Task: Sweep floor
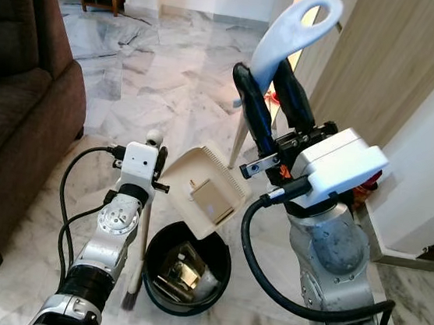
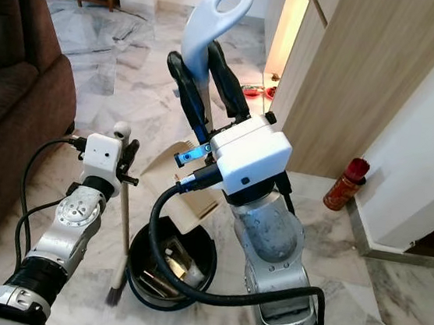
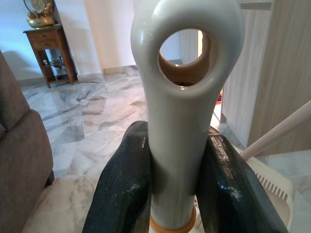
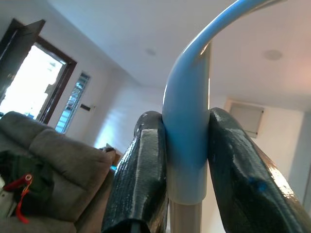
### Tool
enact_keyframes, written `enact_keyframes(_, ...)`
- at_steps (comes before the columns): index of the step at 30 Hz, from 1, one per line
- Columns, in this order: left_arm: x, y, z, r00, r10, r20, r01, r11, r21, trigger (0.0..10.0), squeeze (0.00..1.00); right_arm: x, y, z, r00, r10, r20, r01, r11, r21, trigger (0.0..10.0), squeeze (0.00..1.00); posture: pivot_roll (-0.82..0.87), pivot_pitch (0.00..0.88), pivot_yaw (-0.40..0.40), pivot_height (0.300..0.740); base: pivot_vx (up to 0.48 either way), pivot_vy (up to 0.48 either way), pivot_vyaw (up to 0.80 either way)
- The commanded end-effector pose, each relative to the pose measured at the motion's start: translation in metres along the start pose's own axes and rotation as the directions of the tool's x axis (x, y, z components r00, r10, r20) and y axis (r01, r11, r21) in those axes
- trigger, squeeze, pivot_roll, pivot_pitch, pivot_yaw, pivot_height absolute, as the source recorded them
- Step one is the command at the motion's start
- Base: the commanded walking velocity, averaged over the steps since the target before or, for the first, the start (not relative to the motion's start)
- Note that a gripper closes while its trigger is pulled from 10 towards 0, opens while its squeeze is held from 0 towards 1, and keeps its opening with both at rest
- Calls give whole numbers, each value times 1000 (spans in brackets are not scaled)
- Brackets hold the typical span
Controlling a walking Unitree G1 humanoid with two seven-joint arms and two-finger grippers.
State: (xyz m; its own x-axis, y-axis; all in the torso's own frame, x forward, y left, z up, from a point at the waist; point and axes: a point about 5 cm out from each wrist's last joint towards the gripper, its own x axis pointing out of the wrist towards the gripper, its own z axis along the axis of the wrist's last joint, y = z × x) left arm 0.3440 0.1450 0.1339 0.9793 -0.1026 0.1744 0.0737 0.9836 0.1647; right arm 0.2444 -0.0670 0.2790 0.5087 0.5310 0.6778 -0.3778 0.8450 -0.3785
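Right claw [image 1: 265,70] clenched around the pale loop handle [image 1: 295,30] of the dustpan [image 1: 209,193], raised high, with the beige pan tilted just above the black bin [image 1: 225,267]. Shiny scraps lying inside the bin. Left claw [image 3: 177,133] clenched on the top of the broom [image 1: 144,229], held upright, bristles down on the marble floor [image 1: 157,69] touching the bin's left side. Brown sofa [image 1: 19,109] close on the left, hemming in the left arm. Wooden cabinet panel [image 1: 385,64] and white wall on the right, red bottle [image 2: 346,183] standing at their foot.
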Motion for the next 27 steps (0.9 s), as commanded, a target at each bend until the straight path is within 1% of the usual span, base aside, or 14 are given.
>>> enact_keyframes(1, 5, 1, 14, 998, 1, 69, -1, 1000, 2, 10000, 0, 5, 1, 21, 995, 34, 99, -28, 998, -59, 10000, 0, 108, 61, -67, 740, 0, 0, 0)
enact_keyframes(3, 5, 1, 14, 998, 2, 70, -2, 1000, 1, 10000, 0, 4, 1, 22, 995, 24, 96, -21, 999, -40, 10000, 0, 108, 61, -67, 740, 0, 0, 0)
enact_keyframes(13, 5, 1, 14, 998, 4, 70, -4, 1000, -2, 10000, 0, 3, 3, 22, 996, 41, 79, -39, 999, -21, 10000, 0, 109, 62, -70, 740, 0, 0, 0)
enact_keyframes(16, 4, 1, 14, 998, 5, 69, -5, 1000, -1, 10000, 0, 3, 1, 16, 999, 29, 42, -28, 999, -22, 10000, 0, 108, 62, -70, 740, 0, 0, 0)
enact_keyframes(17, 4, 1, 14, 998, 5, 68, -5, 1000, -1, 10000, 0, 1, -5, 7, 1000, -17, -11, 16, 1000, -19, 10000, 0, 109, 63, -70, 740, 0, 0, 0)
enact_keyframes(18, 4, 1, 14, 998, 5, 68, -5, 1000, -1, 10000, 0, -1, -10, 1, 998, -56, -40, 55, 998, -19, 10000, 0, 109, 63, -70, 740, 0, 0, 0)
enact_keyframes(20, 4, 1, 14, 998, 4, 68, -4, 1000, -2, 10000, 0, -4, -18, -7, 991, -111, -77, 109, 994, -32, 10000, 0, 109, 63, -70, 740, 0, 0, 0)
enact_keyframes(21, 4, 1, 14, 998, 3, 67, -3, 1000, -1, 10000, 0, -7, -27, -12, 981, -168, -97, 166, 986, -34, 10000, 0, 112, 64, -69, 740, 0, 0, 0)
enact_keyframes(23, 4, 1, 13, 998, 3, 65, -3, 1000, -1, 10000, 0, -17, -53, -26, 927, -339, -161, 337, 941, -38, 10000, 0, 110, 63, -69, 740, 0, 0, 0)
enact_keyframes(24, 4, 1, 13, 998, 3, 65, -3, 1000, -1, 10000, 0, -17, -53, -26, 927, -339, -161, 337, 941, -38, 10000, 0, 110, 63, -69, 740, 0, 0, 0)
enact_keyframes(26, 3, 1, 13, 998, 2, 64, -2, 1000, 0, 10000, 0, -28, -70, -36, 878, -436, -198, 432, 899, -67, 10000, 0, 110, 63, -69, 740, 0, 0, 0)
enact_keyframes(27, 3, 1, 13, 998, 2, 64, -2, 1000, 0, 10000, 0, -28, -70, -36, 878, -436, -198, 432, 899, -67, 10000, 0, 110, 63, -69, 740, 0, 0, 0)
